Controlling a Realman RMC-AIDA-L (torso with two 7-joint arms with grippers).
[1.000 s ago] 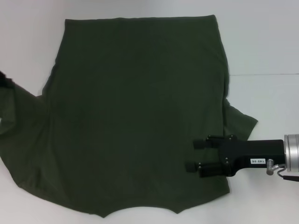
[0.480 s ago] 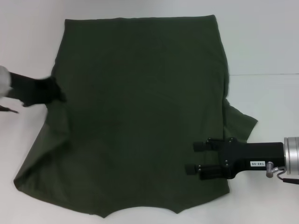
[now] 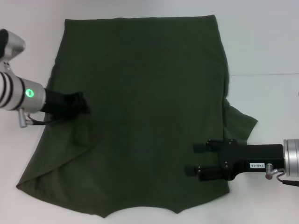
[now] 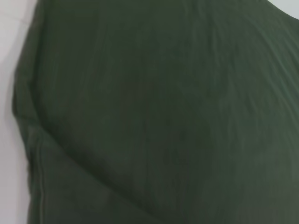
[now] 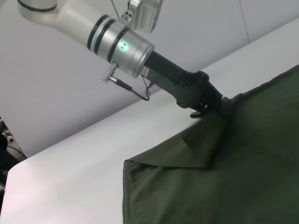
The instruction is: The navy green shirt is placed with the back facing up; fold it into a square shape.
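Only the left gripper (image 3: 83, 103) touches the navy green shirt (image 3: 145, 107).

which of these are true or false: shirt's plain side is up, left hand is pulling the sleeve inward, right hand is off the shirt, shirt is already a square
1. The navy green shirt shows its plain side up. True.
2. The left hand holds the left sleeve, drawn in over the body. True.
3. The right hand is off the shirt. True: it hovers over the lower right part.
4. The shirt is already a square. False: the right sleeve remains spread out.
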